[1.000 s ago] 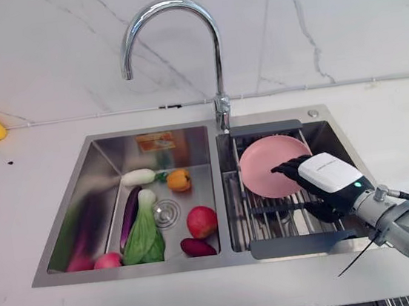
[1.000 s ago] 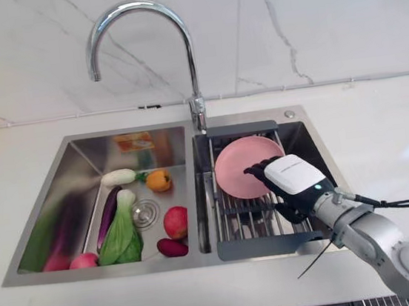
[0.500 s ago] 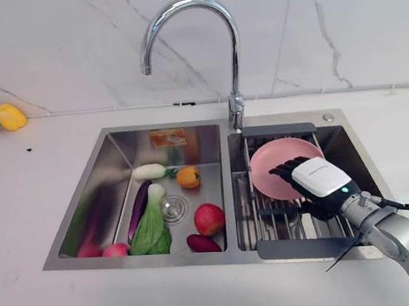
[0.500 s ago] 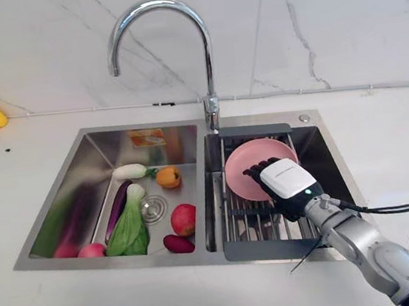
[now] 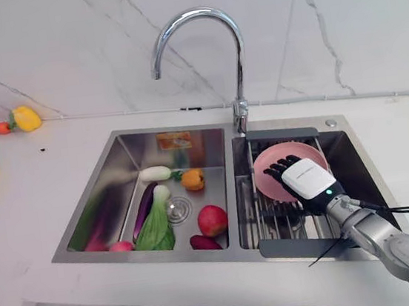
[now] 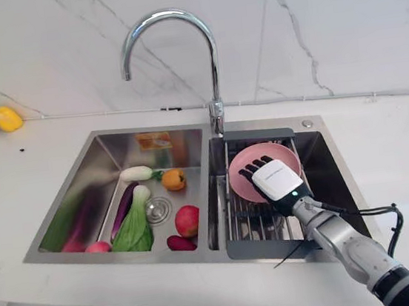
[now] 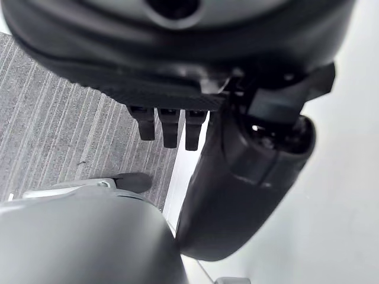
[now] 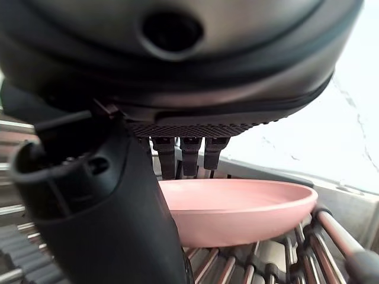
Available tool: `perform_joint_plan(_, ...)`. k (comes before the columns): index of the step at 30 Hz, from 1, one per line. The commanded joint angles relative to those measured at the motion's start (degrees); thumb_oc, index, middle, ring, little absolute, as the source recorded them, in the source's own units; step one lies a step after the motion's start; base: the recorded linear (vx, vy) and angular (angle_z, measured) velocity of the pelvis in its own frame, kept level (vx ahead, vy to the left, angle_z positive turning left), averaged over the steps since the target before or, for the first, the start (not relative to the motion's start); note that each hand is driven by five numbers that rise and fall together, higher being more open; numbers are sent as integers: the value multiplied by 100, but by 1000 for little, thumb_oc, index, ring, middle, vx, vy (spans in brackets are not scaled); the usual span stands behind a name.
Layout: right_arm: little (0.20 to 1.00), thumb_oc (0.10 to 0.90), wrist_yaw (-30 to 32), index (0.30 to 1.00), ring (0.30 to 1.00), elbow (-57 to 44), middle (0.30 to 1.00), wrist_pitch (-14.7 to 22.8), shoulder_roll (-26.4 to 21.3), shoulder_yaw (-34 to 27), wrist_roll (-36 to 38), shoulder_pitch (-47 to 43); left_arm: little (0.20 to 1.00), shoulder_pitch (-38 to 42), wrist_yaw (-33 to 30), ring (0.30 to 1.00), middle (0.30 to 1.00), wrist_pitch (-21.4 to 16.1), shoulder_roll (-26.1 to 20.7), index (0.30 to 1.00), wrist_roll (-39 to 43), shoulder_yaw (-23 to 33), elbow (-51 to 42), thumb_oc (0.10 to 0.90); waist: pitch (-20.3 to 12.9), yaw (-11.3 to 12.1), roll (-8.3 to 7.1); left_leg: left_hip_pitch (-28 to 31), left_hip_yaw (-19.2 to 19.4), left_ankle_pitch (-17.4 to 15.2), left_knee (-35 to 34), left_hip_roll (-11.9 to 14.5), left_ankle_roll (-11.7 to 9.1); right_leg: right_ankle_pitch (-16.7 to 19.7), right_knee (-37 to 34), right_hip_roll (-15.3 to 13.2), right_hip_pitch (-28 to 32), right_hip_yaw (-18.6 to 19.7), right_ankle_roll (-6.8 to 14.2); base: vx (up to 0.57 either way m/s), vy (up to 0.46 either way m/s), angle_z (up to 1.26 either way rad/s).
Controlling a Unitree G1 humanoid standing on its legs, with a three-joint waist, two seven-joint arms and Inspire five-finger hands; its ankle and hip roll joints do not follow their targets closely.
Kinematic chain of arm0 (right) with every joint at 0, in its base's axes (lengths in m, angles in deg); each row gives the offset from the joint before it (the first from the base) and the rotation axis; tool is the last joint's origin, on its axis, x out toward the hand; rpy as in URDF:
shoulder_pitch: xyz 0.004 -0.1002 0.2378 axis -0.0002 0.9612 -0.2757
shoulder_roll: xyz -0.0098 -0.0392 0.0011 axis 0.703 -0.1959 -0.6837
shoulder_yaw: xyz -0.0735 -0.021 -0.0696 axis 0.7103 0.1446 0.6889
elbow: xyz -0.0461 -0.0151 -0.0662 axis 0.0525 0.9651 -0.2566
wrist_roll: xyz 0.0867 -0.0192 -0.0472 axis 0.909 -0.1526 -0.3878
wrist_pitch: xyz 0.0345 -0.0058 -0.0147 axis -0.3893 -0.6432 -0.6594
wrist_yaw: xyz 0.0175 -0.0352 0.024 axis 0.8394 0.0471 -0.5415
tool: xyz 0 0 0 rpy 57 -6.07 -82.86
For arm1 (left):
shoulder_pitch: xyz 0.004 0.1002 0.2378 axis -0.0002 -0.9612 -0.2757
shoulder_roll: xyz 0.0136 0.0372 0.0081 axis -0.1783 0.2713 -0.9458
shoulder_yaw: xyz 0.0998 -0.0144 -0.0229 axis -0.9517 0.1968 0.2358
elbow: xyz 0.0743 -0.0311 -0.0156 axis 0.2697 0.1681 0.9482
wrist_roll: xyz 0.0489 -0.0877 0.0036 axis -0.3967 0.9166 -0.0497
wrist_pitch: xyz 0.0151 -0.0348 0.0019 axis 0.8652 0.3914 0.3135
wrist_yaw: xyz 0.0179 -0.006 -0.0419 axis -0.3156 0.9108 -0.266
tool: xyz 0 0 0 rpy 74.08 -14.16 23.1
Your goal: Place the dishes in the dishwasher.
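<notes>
— Right hand [image 5: 308, 179] over the pink plate [image 5: 271, 178] in the sink's right basin, fingers [image 8: 183, 155] straight and spread above the plate's face, thumb [image 8: 106, 195] down by the near rim. Nothing gripped yet.

— And the plate itself?

— On the rod rack [image 6: 254, 221] across that basin, far rim tipped up, hollow face turned toward the hand. Round, so no real long axis; flat face roughly up and slightly forward.

— Left hand?

— Left hand [image 7: 169, 127] hanging low over grey floor, fingers relaxed, holding nothing.

— Best way into the grasp?

— Probably: fingers over the top face, thumb under the near rim between the rods, then a firm pinch on the edge. Worth lifting clear of the rods before swinging toward the dishwasher. Worth avoiding a push that slides the plate toward the tap [image 5: 240, 107].
</notes>
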Motion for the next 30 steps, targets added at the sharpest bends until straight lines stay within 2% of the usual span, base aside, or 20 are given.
perform_joint_plan(1,300,400,529,300,300,314,300,-437,131,-42,-207,-855,900,86,109,900,900,8,258,900,102,-395,359,800,4,285,-201,122,13,-126,56,594,-605,-90,86,-869,2,-144,790,0,0,0)
perform_joint_plan(7,300,400,1070,300,300,889,300,-830,322,-18,-319,-1213,900,-45,-58,900,900,7,403,900,107,-640,287,800,7,338,-135,94,-15,-116,56,581,-595,-71,86,-878,-8,-164,776,0,0,0)
perform_joint_plan(11,300,400,1305,300,300,781,300,-959,330,-253,-157,-1318,900,-126,-181,900,900,-40,467,900,56,-761,231,800,30,347,-117,25,-44,-36,56,566,-580,-1,86,-889,-63,-169,764,-22,9,4)
perform_joint_plan(12,300,400,1297,300,300,763,300,-957,321,-273,-156,-1292,900,-131,-183,900,900,-39,467,900,56,-773,232,800,13,356,-113,53,-48,-102,56,572,-589,-64,86,-885,-35,-168,776,-20,11,3)
perform_joint_plan(15,300,400,1641,300,300,163,300,-883,285,-853,139,-1182,900,-227,-247,900,900,-44,525,900,-37,-853,171,800,45,354,-94,-11,-70,-17,56,556,-577,13,86,-895,-86,-165,768,-22,10,5)
perform_joint_plan(16,300,400,1718,300,300,-29,300,-841,279,-1012,230,-1148,900,-249,-260,900,900,-38,536,900,-51,-869,160,800,39,348,-80,18,-72,-85,56,561,-585,-50,86,-891,-59,-163,778,-58,7,6)
perform_joint_plan(17,300,400,1759,300,300,-232,300,-779,274,-1189,326,-1072,900,-274,-279,900,900,-26,548,900,-68,-891,129,800,63,349,-77,-18,-74,-16,56,553,-575,16,86,-896,-93,-170,766,19,3,7)
perform_joint_plan(18,300,400,1747,300,300,-253,300,-775,269,-1211,328,-1044,900,-277,-279,900,900,-23,546,900,-69,-901,129,800,48,357,-74,6,-77,-75,56,559,-583,-41,86,-893,-68,-169,777,-53,8,10)
perform_joint_plan(21,300,400,1869,300,300,-995,300,-565,293,-1795,652,-802,900,-321,-288,900,900,22,537,900,-114,-932,65,800,51,317,-56,14,-76,-73,56,557,-579,-42,86,-893,-65,-162,778,7,5,4)
perform_joint_plan(22,300,400,1842,300,300,-1380,300,-441,276,-2044,766,-702,900,-341,-284,900,900,46,533,900,-170,-936,34,800,63,266,-54,25,-74,-84,56,553,-576,-51,86,-891,-62,-134,777,-13,6,4)
perform_joint_plan(26,300,400,1728,300,300,-2137,300,-459,99,-2700,769,-469,900,-318,-276,900,900,91,508,900,-279,-911,63,800,62,197,-55,47,-38,-102,56,551,-564,-49,86,-893,-79,-83,786,-1,2,1)
perform_joint_plan(27,300,400,1575,300,300,-2558,300,-408,77,-3140,901,-245,900,-326,-281,900,900,110,504,900,-326,-892,30,800,63,134,-52,62,17,-108,56,545,-551,-23,86,-905,-115,-15,798,-3,12,-4)
perform_joint_plan(29,300,400,1531,300,300,-2847,300,-425,-26,-3601,996,-96,900,-375,-293,900,900,145,506,900,-410,-876,-12,800,71,3,-57,92,115,-132,56,532,-516,32,86,-924,-183,96,827,-7,17,-7)
perform_joint_plan(30,300,400,1502,300,300,-2901,300,-428,-23,-3655,1004,-40,900,-378,-296,900,900,150,509,900,-415,-895,-16,800,69,36,-52,98,131,-135,56,531,-513,36,86,-925,-188,113,830,-16,24,-21)
